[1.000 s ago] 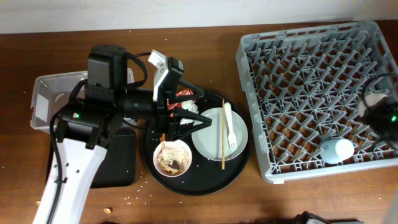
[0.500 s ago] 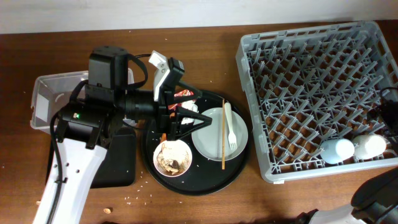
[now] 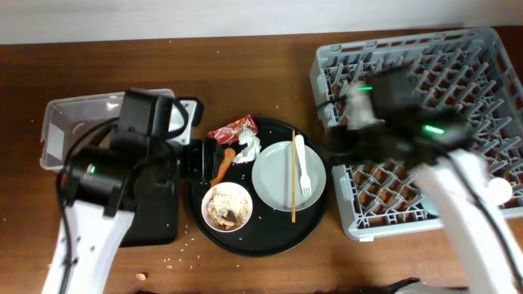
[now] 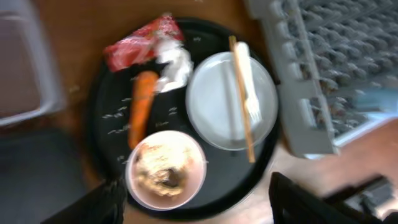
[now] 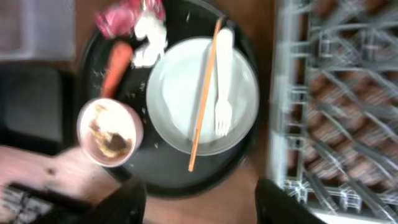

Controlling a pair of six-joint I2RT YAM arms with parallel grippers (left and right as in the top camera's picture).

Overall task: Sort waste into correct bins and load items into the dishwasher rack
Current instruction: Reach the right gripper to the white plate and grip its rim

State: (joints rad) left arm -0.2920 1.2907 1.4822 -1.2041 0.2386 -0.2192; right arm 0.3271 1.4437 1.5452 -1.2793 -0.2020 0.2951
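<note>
Tools: left tool [image 4: 198,186] and right tool [image 5: 199,186], both spread wide, nothing held, the left above the round black tray [image 3: 270,238], the right near its edge by the rack. Tray carries white plate [image 3: 274,180] with fork [image 3: 301,167] and wooden stick [image 3: 293,196], bowl [image 3: 227,206] of scraps, carrot [image 3: 222,166], tissue [image 3: 248,147], and red wrapper [image 3: 231,129] at its rim. Grey rack [image 3: 409,49] just beside it on the worktop [image 3: 245,57].

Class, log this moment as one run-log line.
left jaws open, empty | right jaws open, empty | fork, stick on plate | carrot, tissue, bowl on round tray
</note>
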